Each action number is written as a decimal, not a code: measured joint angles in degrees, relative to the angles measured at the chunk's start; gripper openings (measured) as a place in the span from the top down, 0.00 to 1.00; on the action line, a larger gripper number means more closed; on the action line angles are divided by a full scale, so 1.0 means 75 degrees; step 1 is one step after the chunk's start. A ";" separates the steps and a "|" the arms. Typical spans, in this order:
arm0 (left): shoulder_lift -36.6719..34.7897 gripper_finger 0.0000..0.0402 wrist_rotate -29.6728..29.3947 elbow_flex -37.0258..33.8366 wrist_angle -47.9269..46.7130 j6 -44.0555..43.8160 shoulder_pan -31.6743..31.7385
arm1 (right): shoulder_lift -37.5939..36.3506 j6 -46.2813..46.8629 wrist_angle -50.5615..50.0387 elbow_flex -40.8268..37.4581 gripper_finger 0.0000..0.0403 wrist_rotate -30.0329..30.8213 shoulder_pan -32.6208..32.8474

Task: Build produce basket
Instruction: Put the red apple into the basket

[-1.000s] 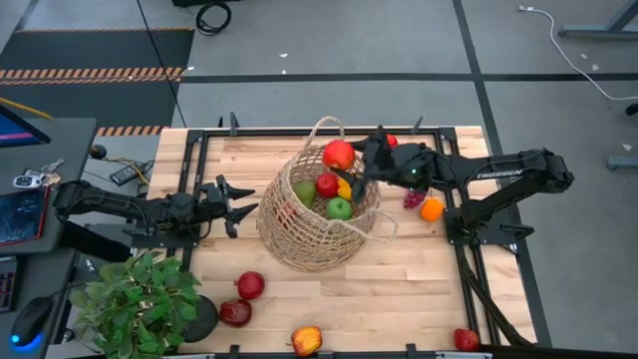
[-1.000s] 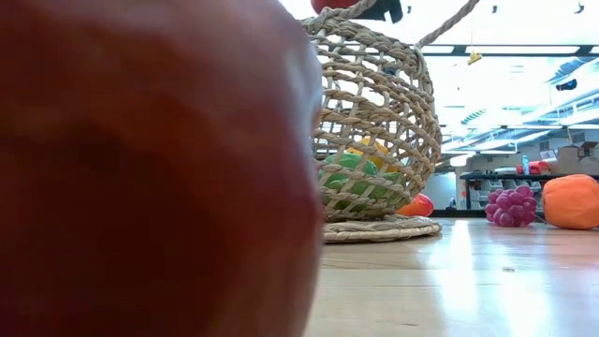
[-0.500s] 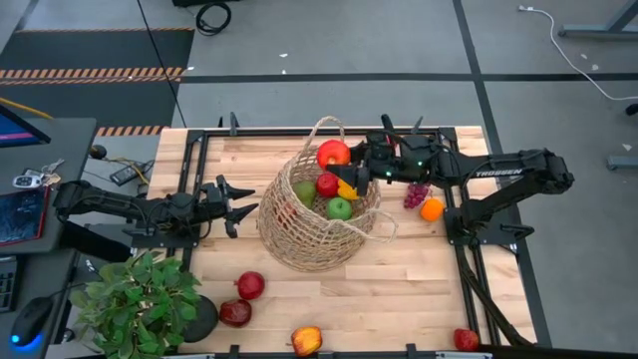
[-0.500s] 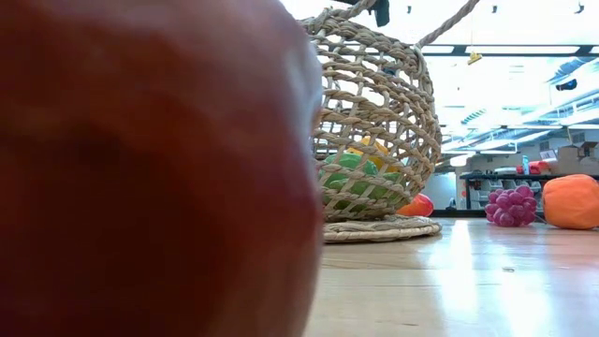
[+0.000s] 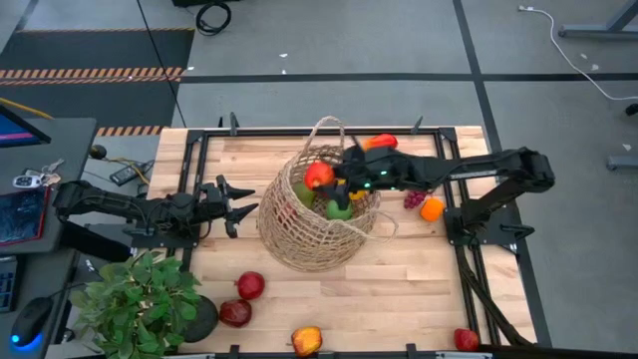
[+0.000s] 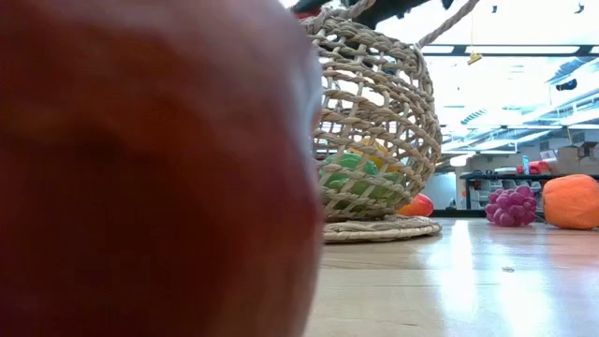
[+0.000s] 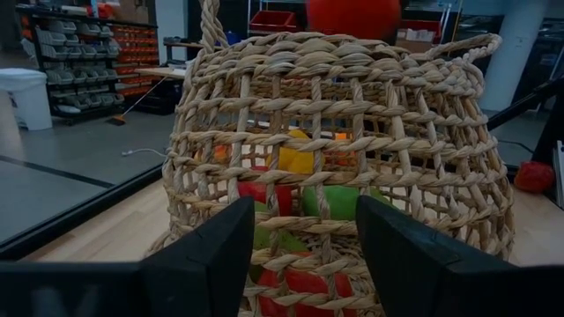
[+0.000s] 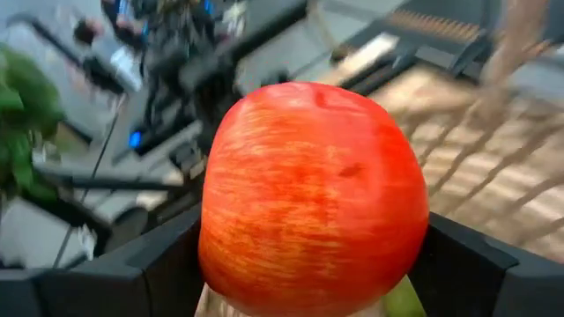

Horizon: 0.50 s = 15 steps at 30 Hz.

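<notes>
So here we've got the basket (image 5: pixel 317 214) sitting about mid-desk (image 5: pixel 419 269), and we'll use it as the landmark for everything else.

Our right pincer (image 5: pixel 331 179) is reaching in over the basket's open top, clamped on a red apple (image 5: pixel 318 175). In the right wrist view that apple (image 8: pixel 313 198) fills the middle of the picture, wedged between the two dark fingers (image 8: pixel 145 264), with basket weave blurred behind it. From the left wrist view we can see the same apple (image 7: pixel 354 16) poking up just above the basket rim (image 7: pixel 335 53).

Inside the basket we can make out a green fruit (image 5: pixel 339 210) and some yellow and red pieces through the loose weave (image 7: pixel 295 158). From the low view, the green one (image 6: pixel 351 173) sits down near the basket floor.

Our left pincer (image 5: pixel 239 204) hangs just beside the basket, on the plant side, fingers partly open and holding nothing. It points straight at the basket wall.

Still outside the basket:
- a purple grape bunch (image 5: pixel 413 198) and an orange (image 5: pixel 431 208), close together near the basket on the right arm's side
- a reddish fruit (image 5: pixel 380 143) just beyond the basket, by the desk's far edge
- two dark red fruits (image 5: pixel 249 285) (image 5: pixel 235 312) on the near side of the basket, close to the potted plant (image 5: pixel 140 299)
- a red-yellow one (image 5: pixel 306 340) at the near desk edge
- a small red one (image 5: pixel 465 339) at the near corner, well apart from the basket

The low view is mostly blocked by one big dark red fruit (image 6: pixel 150 168) right at the lens.
</notes>
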 joint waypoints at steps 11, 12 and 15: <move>-0.0001 0.48 0.0002 0.0000 0.0000 -0.0001 0.0000 | 0.1654 0.0488 -0.0852 0.0643 0.18 -0.2737 -0.0951; -0.0001 0.48 0.0001 0.0001 0.0000 0.0000 -0.0002 | 0.1805 0.0442 -0.0938 0.0766 0.18 -0.2857 -0.0963; -0.0001 0.49 0.0002 0.0001 0.0000 -0.0002 0.0000 | 0.2157 0.0228 -0.0974 0.1043 0.18 -0.2888 -0.0964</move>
